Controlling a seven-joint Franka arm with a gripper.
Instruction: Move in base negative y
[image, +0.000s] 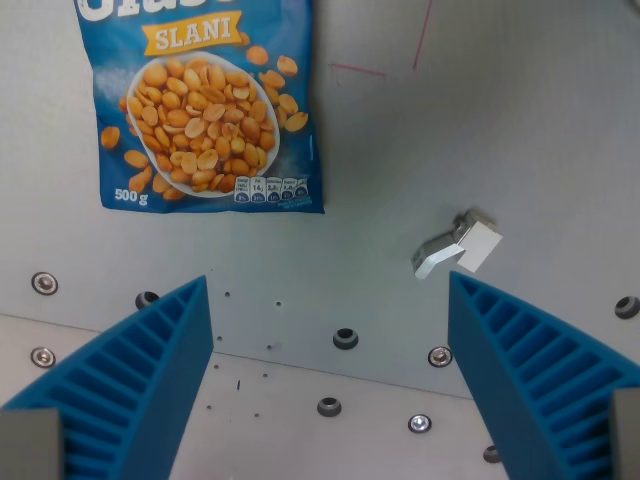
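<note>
Hovering released, the hand (330, 370) overlooks a grey bolted table (520, 130) bearing a peanut bag (205, 105).

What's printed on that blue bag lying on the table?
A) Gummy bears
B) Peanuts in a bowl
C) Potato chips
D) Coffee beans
B, the blue peanut bag shows a white bowl heaped with golden peanuts, under the word SLANI and beside a 500 g mark.

Blue ribbed gripper (330, 300) fingers (140, 380) spread wide at the bottom edge over a grey table (520, 130), blue peanut bag (205, 105) lying flat at upper left, small white bracket (458, 247) at the wrist view's right.
</note>
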